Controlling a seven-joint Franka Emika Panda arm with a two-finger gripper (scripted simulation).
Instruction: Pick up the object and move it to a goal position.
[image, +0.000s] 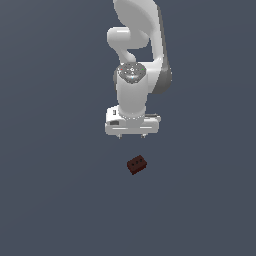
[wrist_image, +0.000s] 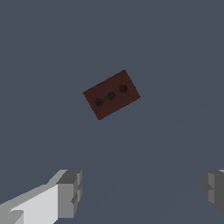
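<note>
The object is a small dark reddish-brown brick-like block (image: 136, 164) lying on the flat grey-blue floor, turned at an angle. In the wrist view the block (wrist_image: 111, 94) shows three small round dimples in a row on its upper face. My white gripper (image: 131, 136) hangs above the floor, a little behind the block in the exterior view and not touching it. In the wrist view the gripper (wrist_image: 142, 192) is open and empty, with its two grey fingertips (wrist_image: 70, 192) spread far apart, much wider than the block.
The white arm (image: 135, 60) rises behind the gripper. The floor (image: 50, 200) is a plain grey-blue surface with no other object in view.
</note>
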